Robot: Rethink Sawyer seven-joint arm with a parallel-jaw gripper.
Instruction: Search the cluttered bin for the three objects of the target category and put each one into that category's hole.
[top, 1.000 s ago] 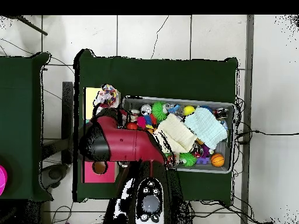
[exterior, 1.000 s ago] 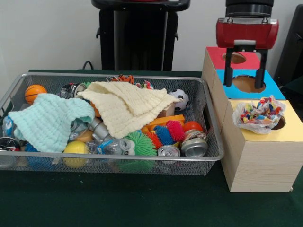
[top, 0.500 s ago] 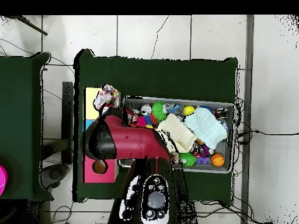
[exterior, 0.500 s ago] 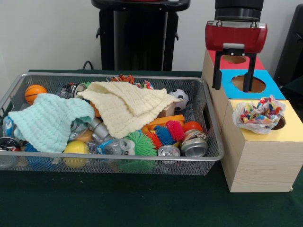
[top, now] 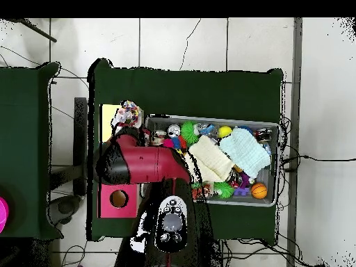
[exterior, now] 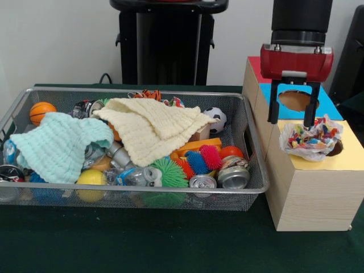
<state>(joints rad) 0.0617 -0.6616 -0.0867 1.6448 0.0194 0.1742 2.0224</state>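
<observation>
Red-bodied and black-fingered, the gripper hangs over the blue panel of the wooden sorting box, its two fingers spread wide with nothing between them, straddling the blue panel's hole. Just toward the camera from that hole, a crumpled, colourfully printed plastic wrapper sits on the yellow panel, half covering that panel's own hole rather than dropped through it. Beside the box, the wire-mesh bin holds the remaining clutter: a cream cloth and a pale green cloth draped over cans, balls and spiky toys. Judging by the task, the step in hand looks like finishing the wrapper's delivery or heading to the bin for another item; which category is the target cannot be told. To do it well, the open fingers should come down either side of the wrapper's bulk, not its loose edges, and release squarely over the opening so it falls clear.
</observation>
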